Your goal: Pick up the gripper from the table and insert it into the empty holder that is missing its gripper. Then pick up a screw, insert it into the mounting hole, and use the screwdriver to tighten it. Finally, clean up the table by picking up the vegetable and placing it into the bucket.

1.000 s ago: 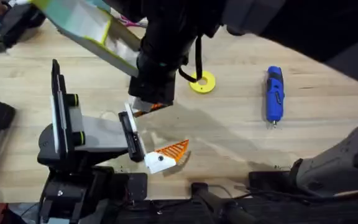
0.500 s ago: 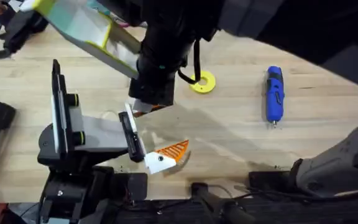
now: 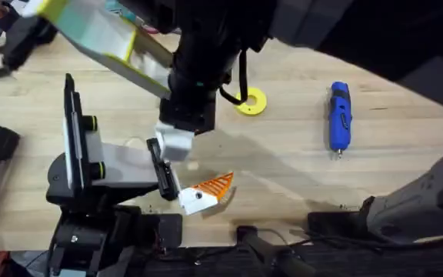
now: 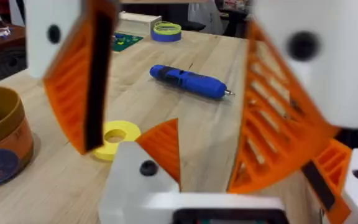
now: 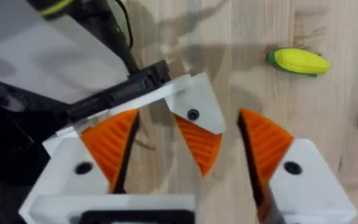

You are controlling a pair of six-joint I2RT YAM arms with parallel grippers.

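Gripper (image 5: 199,146), previously showing orange in the overhead view, now sits at the white holder (image 5: 197,102), left of centre, between the open right gripper (image 5: 188,124) jaws, suggesting that insertion is done; the left gripper (image 4: 179,106) jaws are open too.

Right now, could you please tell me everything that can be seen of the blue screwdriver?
The screwdriver is pen-shaped, with a blue body that looks like plastic, a dark detail along its side and a thin metal bit at one end. It lies flat on the wooden table, its bit pointing toward the arms' bases. It rests to the right of the yellow ring, apart from it. Only the table touches it.
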